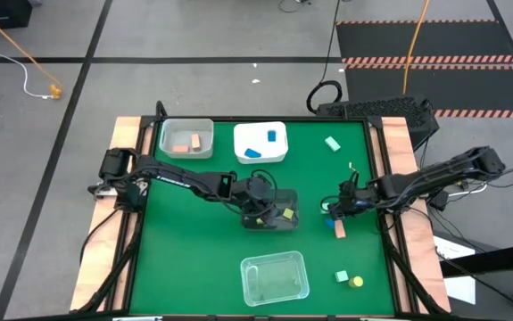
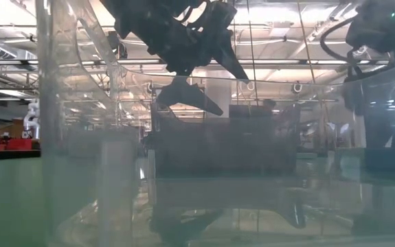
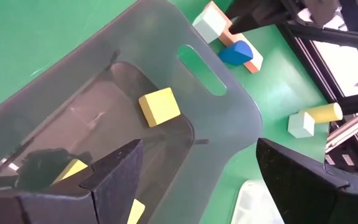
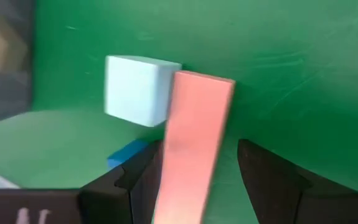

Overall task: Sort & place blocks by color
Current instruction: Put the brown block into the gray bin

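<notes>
My left gripper [image 1: 268,210] [image 3: 207,180] hangs open over the smoky grey tray [image 3: 228,118], one finger above its inside and the other beyond its rim. Yellow blocks [image 3: 159,106] lie in that tray. My right gripper [image 1: 335,209] [image 4: 207,180] is open and low over the table, its fingers on either side of a salmon bar [image 4: 194,143] that lies flat on the green mat. A mint cube [image 4: 138,90] and a blue block [image 4: 126,155] lie right beside the bar. My right gripper straddles the salmon bar near its far end, the fingers pointing down along the bar's sides. One finger [image 4: 138,183] stands close against the bar, and I cannot tell whether it touches. The bar lies flat on the mat.
At the far edge, a clear tray [image 1: 165,134] holds salmon blocks and a white tray [image 1: 243,134] holds blue ones. A mint block [image 1: 332,143] lies to the right of them. A clear tray [image 1: 252,290] sits at the near edge, with a mint cube [image 1: 343,277] and a yellow piece [image 1: 356,282] to its right.
</notes>
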Available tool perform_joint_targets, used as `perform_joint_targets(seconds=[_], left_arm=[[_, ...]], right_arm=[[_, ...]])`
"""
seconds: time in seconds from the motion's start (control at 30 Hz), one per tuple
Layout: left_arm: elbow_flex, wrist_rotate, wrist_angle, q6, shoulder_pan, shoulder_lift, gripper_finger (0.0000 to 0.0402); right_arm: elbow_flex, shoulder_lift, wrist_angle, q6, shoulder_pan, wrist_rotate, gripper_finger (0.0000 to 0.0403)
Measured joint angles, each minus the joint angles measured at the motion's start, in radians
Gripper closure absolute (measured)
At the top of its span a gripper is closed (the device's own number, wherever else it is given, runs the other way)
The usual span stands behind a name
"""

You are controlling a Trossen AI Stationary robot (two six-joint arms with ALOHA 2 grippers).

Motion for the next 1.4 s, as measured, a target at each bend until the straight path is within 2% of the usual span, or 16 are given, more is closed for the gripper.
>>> perform_joint_targets(seconds=[0.3, 0.47, 0.6, 0.87, 1.13, 1.3, 1.4], left_arm=[[0.000, 0.000, 0.000, 0.023, 0.000, 0.000, 0.0089], [0.000, 0.000, 0.002, 0.023, 0.000, 0.000, 0.0089], [0.000, 0.000, 0.005, 0.014, 0.000, 0.000, 0.0089], [0.000, -0.010, 0.051, 0.023, 0.000, 0.000, 0.0089], [0.000, -0.111, 0.204, 0.086, 0.009, 0.000, 0.0089], [0.000, -0.107, 0.340, 0.108, 0.028, 0.000, 0.0089], [0.001, -0.082, 0.418, 0.129, 0.038, 0.000, 0.0089]], right_arm=[[0.007, 0.170, 0.049, -0.009, 0.062, 0.078, 0.0205], [0.006, 0.213, 0.043, -0.027, 0.086, 0.109, 0.0207], [0.005, 0.214, -0.003, -0.057, 0.087, 0.109, 0.0225], [0.004, 0.214, -0.031, -0.079, 0.087, 0.125, 0.0296], [0.005, 0.196, -0.028, -0.078, 0.087, 0.115, 0.0297], [0.043, 0.132, -0.035, -0.078, 0.086, 0.128, 0.0297], [0.073, 0.082, -0.043, -0.087, 0.085, 0.196, 0.0297]])
